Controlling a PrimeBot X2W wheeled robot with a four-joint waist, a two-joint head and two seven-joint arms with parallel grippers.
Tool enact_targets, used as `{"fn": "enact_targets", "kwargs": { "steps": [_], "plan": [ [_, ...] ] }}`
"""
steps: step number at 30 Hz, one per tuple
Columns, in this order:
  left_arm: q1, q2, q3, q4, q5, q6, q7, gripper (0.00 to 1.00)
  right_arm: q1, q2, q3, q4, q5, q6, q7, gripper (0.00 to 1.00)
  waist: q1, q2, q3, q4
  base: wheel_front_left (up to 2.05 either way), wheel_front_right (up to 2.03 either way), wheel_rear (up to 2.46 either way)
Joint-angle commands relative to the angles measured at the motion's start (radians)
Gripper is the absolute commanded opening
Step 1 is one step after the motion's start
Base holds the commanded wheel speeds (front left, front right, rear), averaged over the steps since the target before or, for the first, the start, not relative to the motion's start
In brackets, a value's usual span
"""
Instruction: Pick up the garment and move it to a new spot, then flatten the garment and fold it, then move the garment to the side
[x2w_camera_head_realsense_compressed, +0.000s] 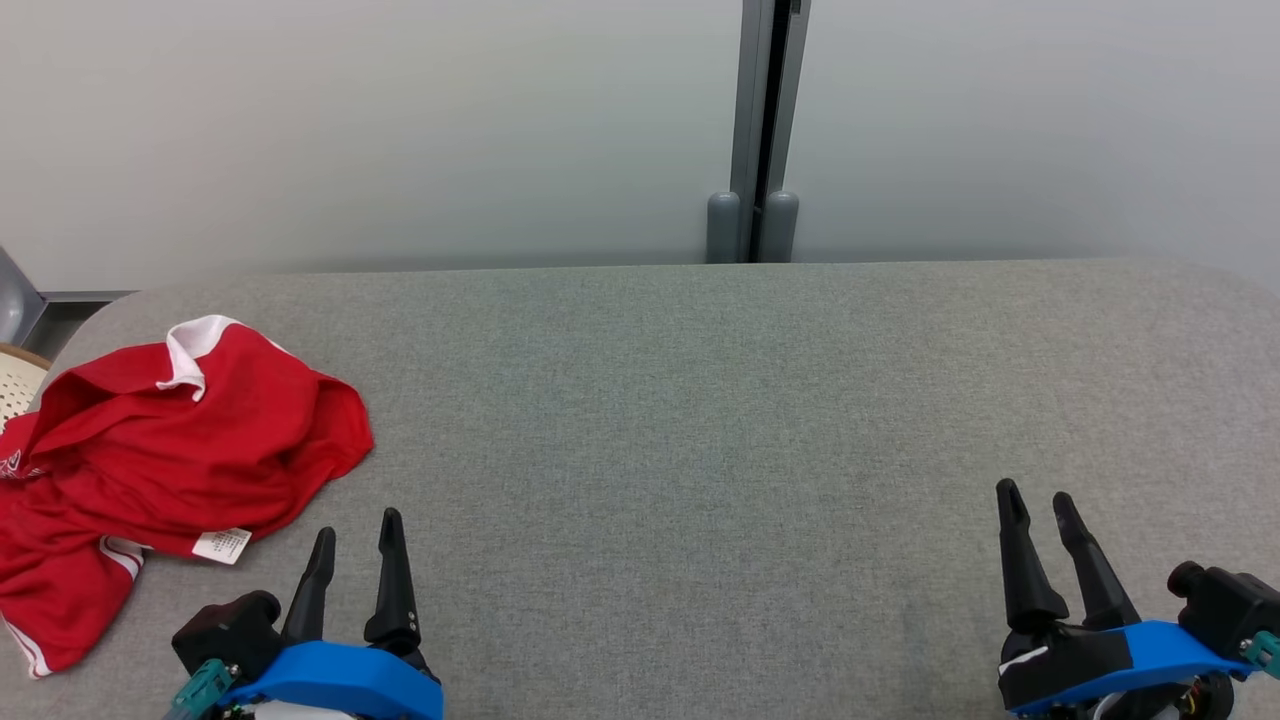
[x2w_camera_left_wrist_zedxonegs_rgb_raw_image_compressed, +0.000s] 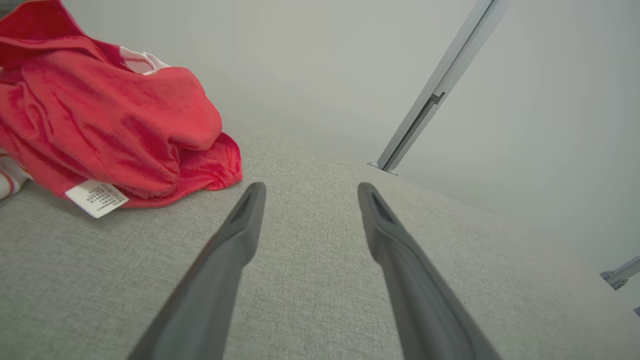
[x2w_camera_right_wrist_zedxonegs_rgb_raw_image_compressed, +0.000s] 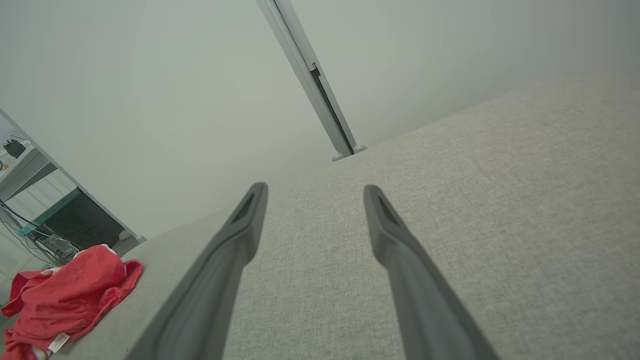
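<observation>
Well, my left gripper (x2w_camera_head_realsense_compressed: 357, 525), spread empty, sits just right of the shirt (x2w_camera_head_realsense_compressed: 200, 450); my right gripper (x2w_camera_head_realsense_compressed: 1035, 494), spread too, lies farther

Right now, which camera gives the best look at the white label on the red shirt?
The left wrist view: the label is close and large, with rows of print showing. The head view shows it small at the near edge of the red shirt; the right wrist view shows it tiny in a corner.
</observation>
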Motion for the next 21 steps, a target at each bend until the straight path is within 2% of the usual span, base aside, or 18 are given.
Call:
{"fn": "enact_targets", "kwargs": {
  "steps": [1,21],
  "plan": [
    [-0.002,0.009,-0.005,-0.005,0.024,0.005,-0.009,1.00,0.003,-0.006,0.002,-0.013,-0.026,0.002,-0.010,1.00,0.0000,-0.0001,0.000,0.001,0.00,0.00,0.00],
    [-0.021,0.022,-0.055,0.043,0.174,0.024,-0.051,1.00,0.009,-0.006,0.005,0.002,-0.208,0.002,-0.028,1.00,0.0000,-0.0001,-0.003,0.007,0.00,0.00,0.00]
  ]
}}
